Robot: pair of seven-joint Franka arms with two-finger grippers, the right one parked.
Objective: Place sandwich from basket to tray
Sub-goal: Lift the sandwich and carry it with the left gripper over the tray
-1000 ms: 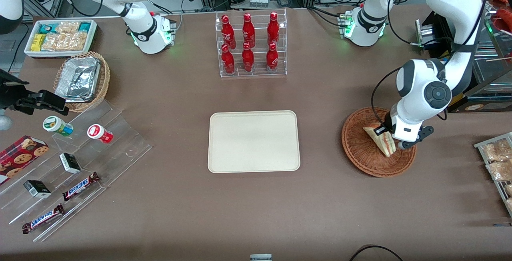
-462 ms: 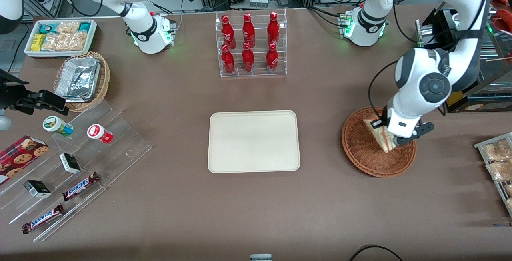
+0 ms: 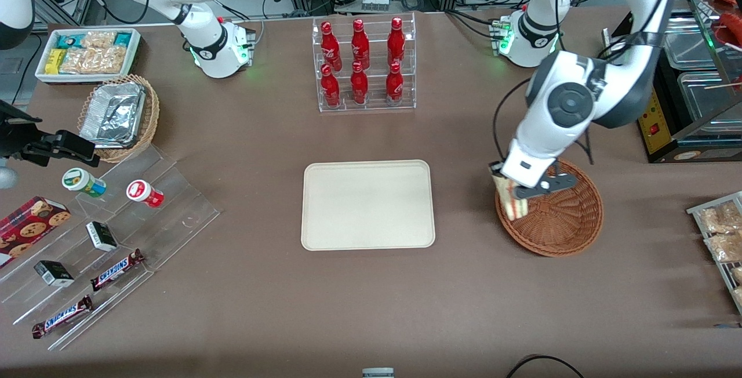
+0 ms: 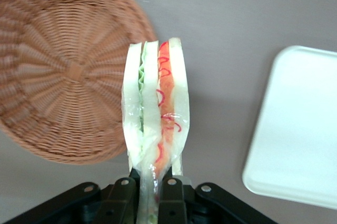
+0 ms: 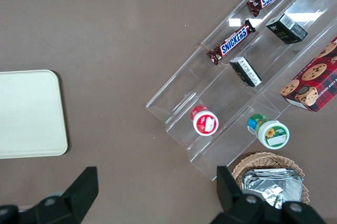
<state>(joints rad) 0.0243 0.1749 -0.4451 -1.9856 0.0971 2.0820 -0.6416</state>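
Note:
My left gripper [image 3: 515, 189] is shut on the clear-wrapped sandwich [image 3: 512, 203], which hangs lifted above the rim of the reddish-brown wicker basket [image 3: 565, 221] on the edge nearest the tray. In the left wrist view the sandwich [image 4: 154, 113] stands upright between the black fingers [image 4: 122, 200] of the gripper [image 4: 147, 192], showing pale bread with green and red filling. The basket [image 4: 58, 71] below it holds nothing. The cream tray [image 3: 367, 204] lies flat in the middle of the table, and a corner of this tray [image 4: 295, 129] shows beside the sandwich.
A clear rack of red bottles [image 3: 363, 65] stands farther from the front camera than the tray. Toward the parked arm's end lie a stepped acrylic stand with snack bars [image 3: 98, 250], a tan basket of foil trays [image 3: 119, 116] and a white bin of packets [image 3: 88, 53]. Packets on a rack [image 3: 722, 239] sit at the working arm's end.
The gripper has lifted the sandwich out of the basket and carried it toward the tray, from the basket's middle to its tray-side rim. The arm has swung with it.

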